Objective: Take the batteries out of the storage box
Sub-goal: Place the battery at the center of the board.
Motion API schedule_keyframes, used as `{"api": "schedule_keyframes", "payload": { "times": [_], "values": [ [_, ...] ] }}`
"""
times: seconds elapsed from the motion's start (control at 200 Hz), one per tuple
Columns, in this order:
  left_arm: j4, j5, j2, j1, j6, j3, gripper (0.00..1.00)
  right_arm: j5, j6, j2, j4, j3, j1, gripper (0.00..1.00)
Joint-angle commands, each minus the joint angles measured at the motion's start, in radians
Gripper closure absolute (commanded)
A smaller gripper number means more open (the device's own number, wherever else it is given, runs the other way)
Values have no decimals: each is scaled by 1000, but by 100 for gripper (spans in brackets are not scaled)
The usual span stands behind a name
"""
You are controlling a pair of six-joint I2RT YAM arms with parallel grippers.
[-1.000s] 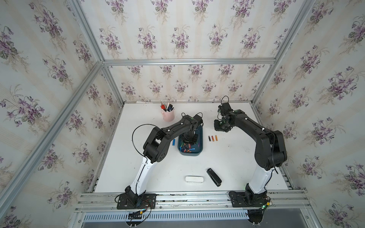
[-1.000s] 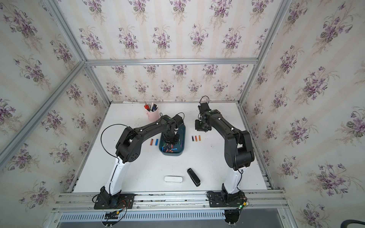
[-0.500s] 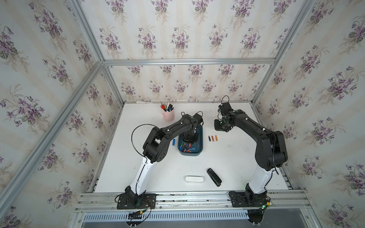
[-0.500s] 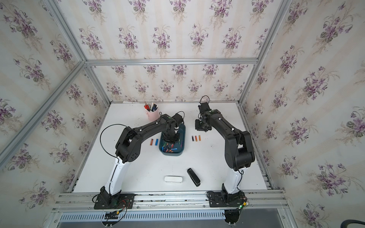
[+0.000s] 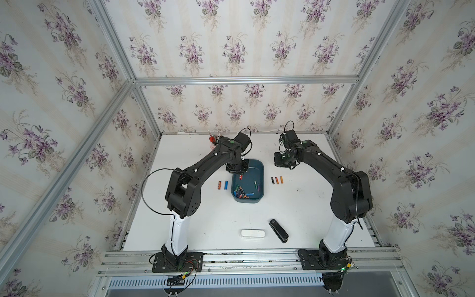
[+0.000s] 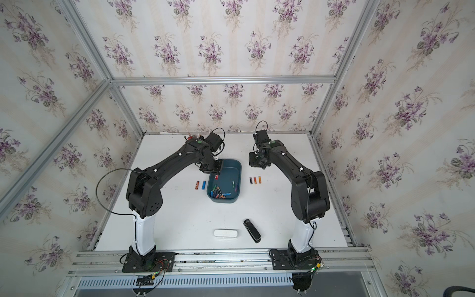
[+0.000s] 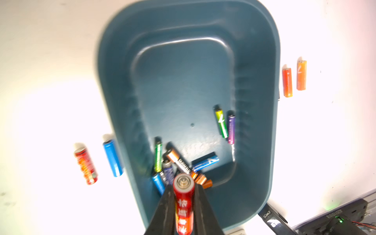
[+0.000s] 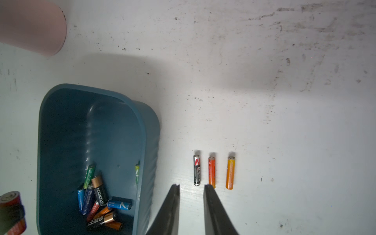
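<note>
The left claw (image 7: 184, 195) is closed tight on a red-labelled cylindrical battery (image 7: 183, 205), pinched by its sides above the dark teal plastic storage box (image 7: 256, 101). The loose mixed-colour batteries (image 7: 175, 166) are heaped just beyond its tips. They are probably light, hard and slick, so grip mid-length. The right claw (image 8: 191, 188) is slightly parted and empty.

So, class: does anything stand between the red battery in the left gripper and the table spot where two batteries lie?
Only the side wall of the dark teal plastic storage box: the left gripper holds the red cylindrical battery over its floor. Nothing else visible.
</note>
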Motion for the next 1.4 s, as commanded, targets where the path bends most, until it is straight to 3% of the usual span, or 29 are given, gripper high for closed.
{"api": "schedule_keyframes", "payload": {
  "times": [0.0, 0.31, 0.495, 1.394],
  "values": [
    [-12, -12, -62, 46, 26, -59, 82, -1, 14, 12, -13, 18, 11, 74],
    [53, -53, -148, 227, 73, -310, 82, 5, 17, 29, -24, 37, 28, 74],
    [79, -41, -117, 284, 102, -355, 81, 16, 13, 32, -34, 36, 28, 74],
    [124, -32, 44, 291, 129, -315, 80, 23, 8, 57, -40, 37, 28, 74]
  ]
}}
